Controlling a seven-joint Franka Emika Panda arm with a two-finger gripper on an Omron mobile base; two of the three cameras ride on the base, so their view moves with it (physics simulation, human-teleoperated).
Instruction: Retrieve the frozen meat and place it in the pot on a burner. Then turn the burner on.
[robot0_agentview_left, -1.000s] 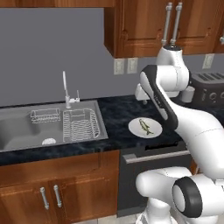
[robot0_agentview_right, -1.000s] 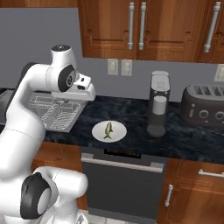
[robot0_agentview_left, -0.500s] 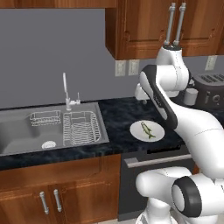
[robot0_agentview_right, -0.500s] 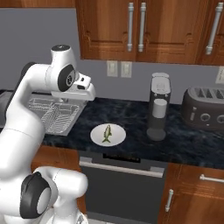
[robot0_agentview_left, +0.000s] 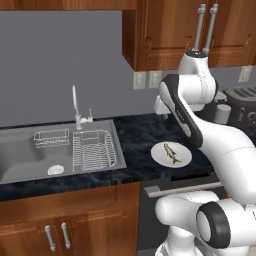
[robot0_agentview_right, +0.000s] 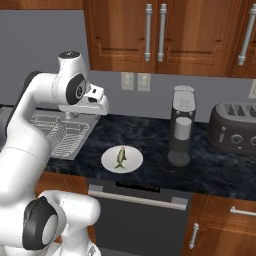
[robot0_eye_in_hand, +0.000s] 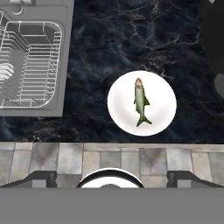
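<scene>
Meat (robot0_eye_in_hand: 140, 102) lies on white plate (robot0_eye_in_hand: 164, 119) beside sink rack (robot0_eye_in_hand: 26, 61).

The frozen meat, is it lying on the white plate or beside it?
On it: the frozen meat lies flat inside the white plate rim.

The toaster (robot0_agentview_left: 243, 102) is cut by the left base view's right edge, with the arm clear of its near side. In the hand view, the dish rack (robot0_eye_in_hand: 27, 65) runs off the left edge.
</scene>
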